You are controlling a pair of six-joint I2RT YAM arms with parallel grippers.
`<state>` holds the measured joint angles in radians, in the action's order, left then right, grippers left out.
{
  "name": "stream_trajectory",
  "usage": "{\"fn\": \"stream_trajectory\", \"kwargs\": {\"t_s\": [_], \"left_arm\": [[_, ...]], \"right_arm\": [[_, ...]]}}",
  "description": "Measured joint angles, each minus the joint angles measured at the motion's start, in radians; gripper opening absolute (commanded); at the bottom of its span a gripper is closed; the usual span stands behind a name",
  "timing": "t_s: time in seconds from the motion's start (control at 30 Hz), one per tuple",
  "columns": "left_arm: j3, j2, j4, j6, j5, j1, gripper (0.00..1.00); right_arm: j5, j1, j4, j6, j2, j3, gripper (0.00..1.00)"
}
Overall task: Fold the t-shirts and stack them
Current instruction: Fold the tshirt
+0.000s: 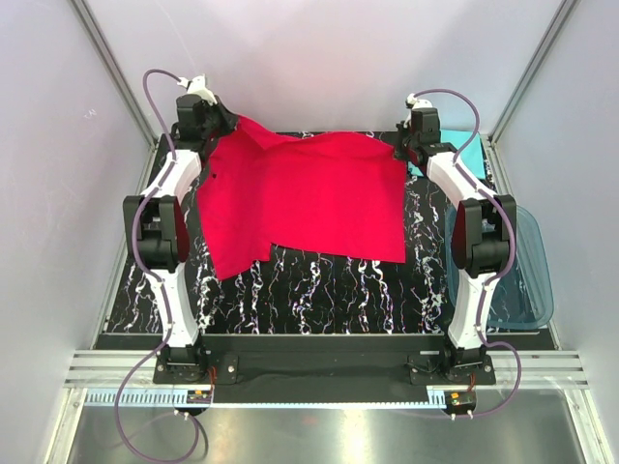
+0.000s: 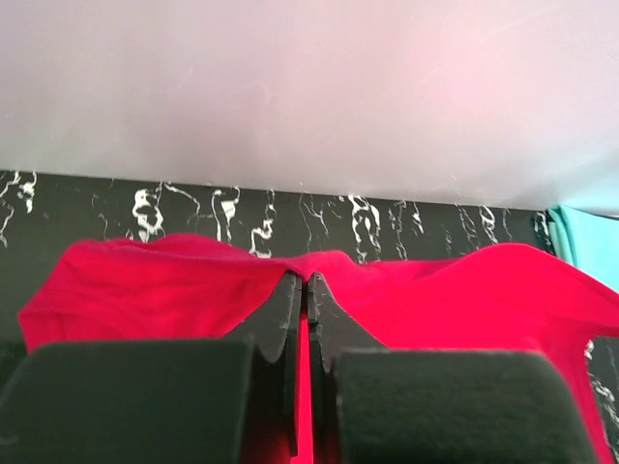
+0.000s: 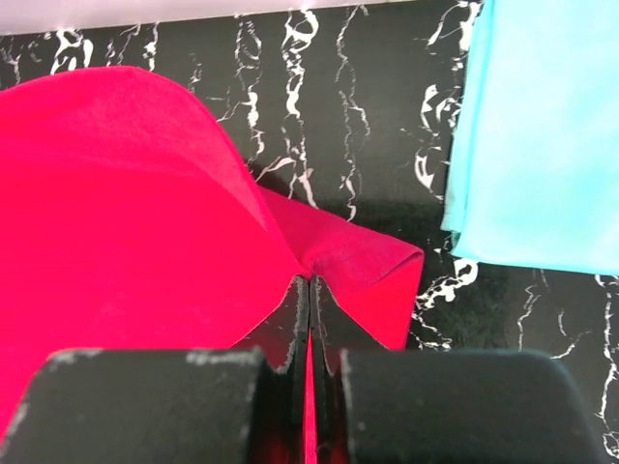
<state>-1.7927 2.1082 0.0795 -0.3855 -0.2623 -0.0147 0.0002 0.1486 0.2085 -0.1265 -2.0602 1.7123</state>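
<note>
The red t-shirt (image 1: pixel 305 198) is stretched between both arms over the far half of the black marbled table (image 1: pixel 319 290), its near edge draped on the tabletop. My left gripper (image 1: pixel 221 128) is shut on the shirt's far left corner; cloth bunches at its tips (image 2: pixel 302 277). At the far right corner my right gripper (image 1: pixel 400 147) is shut on the red cloth too (image 3: pixel 310 280). The turquoise t-shirt (image 1: pixel 471 155) lies flat at the far right of the table, mostly hidden behind the right arm, and shows beside the red fold (image 3: pixel 542 135).
A translucent blue plastic tub (image 1: pixel 527 266) sits at the table's right edge next to the right arm. White walls close in the back and both sides. Metal rails (image 1: pixel 319 372) run along the near edge by the arm bases.
</note>
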Motion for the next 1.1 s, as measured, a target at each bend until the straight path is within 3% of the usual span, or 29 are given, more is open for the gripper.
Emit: {"fn": "stream_trajectory", "kwargs": {"t_s": [0.3,0.63,1.1], "left_arm": [[0.132,-0.095,0.02,-0.028,0.006,0.016,0.0],[0.137,-0.095,-0.085,-0.096,0.002,0.1,0.0],[0.185,-0.093,-0.211,-0.169,-0.073,0.103,0.0]], "right_arm": [[-0.04,0.0,0.008,0.003,0.0,0.0,0.0],[-0.047,-0.012,0.029,0.002,0.005,-0.021,0.0],[-0.065,-0.018,0.064,-0.009,0.037,-0.178,0.0]]}}
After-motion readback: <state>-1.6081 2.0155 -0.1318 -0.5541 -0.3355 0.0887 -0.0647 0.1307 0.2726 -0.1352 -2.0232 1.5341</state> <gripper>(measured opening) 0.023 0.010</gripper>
